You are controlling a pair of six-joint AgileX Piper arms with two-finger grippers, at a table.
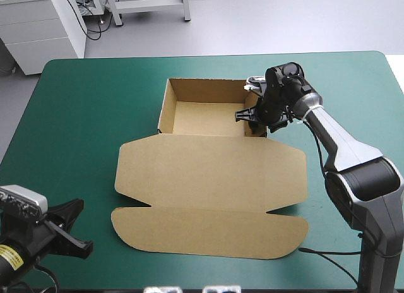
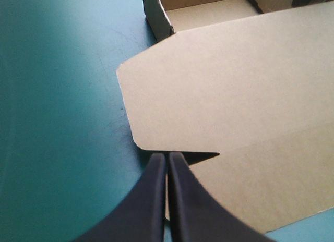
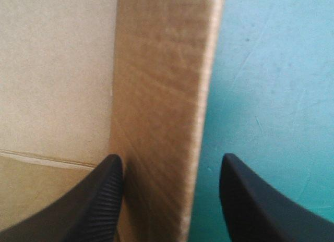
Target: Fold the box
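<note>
Lying mid-table on the teal-green cover (image 1: 76,129), the box (image 1: 189,116) was seen as an open tray, lid (image 1: 208,173) spread flat toward the near edge. Its right wall (image 3: 162,85) was straddled by the right gripper (image 3: 171,166), fingers (image 3: 78,210) apart. The left gripper (image 2: 167,157) was found closed near the lid's left corner.

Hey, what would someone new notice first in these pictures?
The brown box dominates the middle of the teal-green table: its tray has walls raised on the far side, and its lid lies flat toward the near edge. The right gripper stands open astride the tray's right wall, while the left gripper is shut at the near left corner, pointing at a notch in the lid.
</note>
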